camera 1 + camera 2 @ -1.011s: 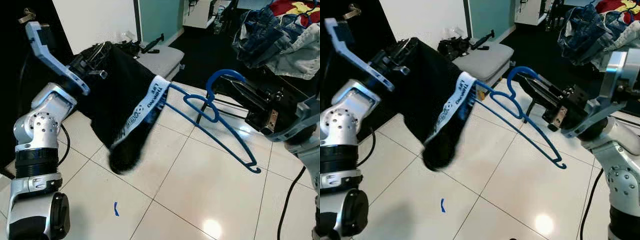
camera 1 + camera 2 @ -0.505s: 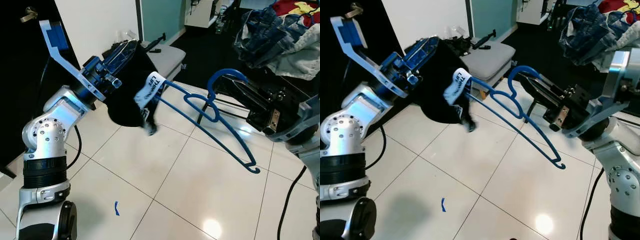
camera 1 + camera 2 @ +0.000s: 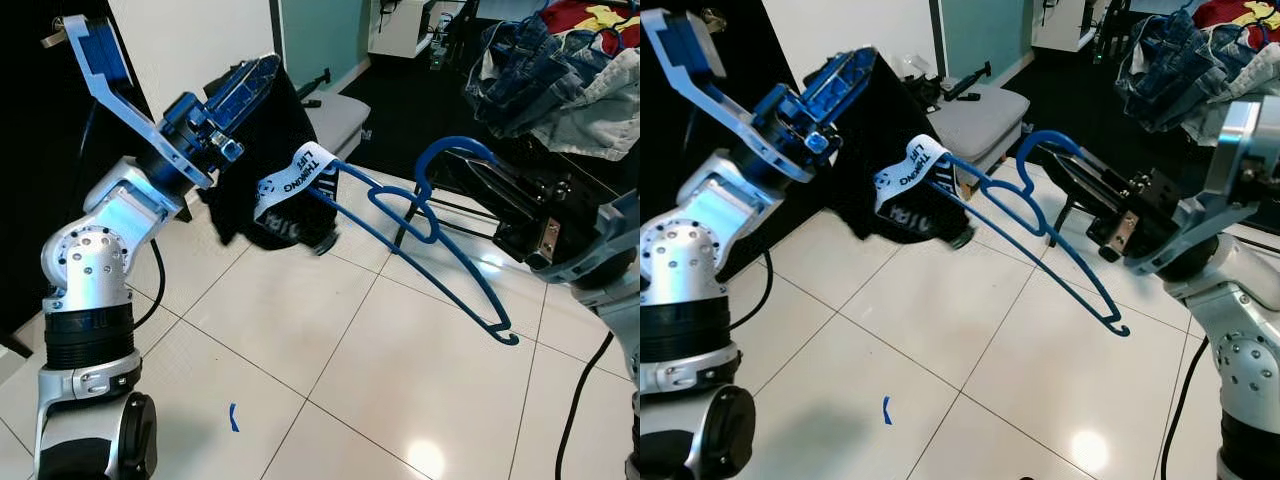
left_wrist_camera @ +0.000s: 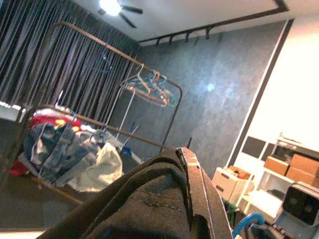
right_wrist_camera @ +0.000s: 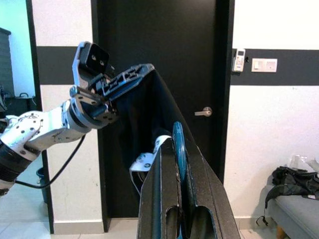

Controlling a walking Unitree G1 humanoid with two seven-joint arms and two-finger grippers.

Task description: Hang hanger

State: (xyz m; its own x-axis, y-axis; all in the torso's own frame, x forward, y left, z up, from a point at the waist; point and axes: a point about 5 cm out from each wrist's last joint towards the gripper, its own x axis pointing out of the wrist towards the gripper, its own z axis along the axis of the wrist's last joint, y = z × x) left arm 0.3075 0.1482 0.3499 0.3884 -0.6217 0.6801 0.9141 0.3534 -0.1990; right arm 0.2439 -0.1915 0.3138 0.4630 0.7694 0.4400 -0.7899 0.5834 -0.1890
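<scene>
My right gripper (image 3: 445,172) is shut on the blue hanger (image 3: 455,146) by its hook and holds it out over the tiled floor. In the right wrist view the hanger (image 5: 178,142) sits between the two black fingers (image 5: 162,169). A black garment (image 3: 262,150) with a white lettered waistband (image 3: 295,180) hangs bunched at the hanger's far left end. My raised left gripper (image 3: 248,82) is shut on the garment's upper edge. The same cloth (image 4: 149,199) lies over one finger (image 4: 192,181) in the left wrist view. Whether the waistband is threaded onto the hanger arm I cannot tell.
A rail piled with jeans and clothes (image 3: 560,70) stands at the back right. A grey cushioned bench (image 3: 325,118) sits behind the garment. The left wrist view has a clothes rack with hangers (image 4: 149,84). A blue tape mark (image 3: 232,418) lies on the white tiles.
My left arm has swung up and in, lifting the garment from a long hanging drape into a bunch by the hanger's end. The right arm and hanger stay still.
</scene>
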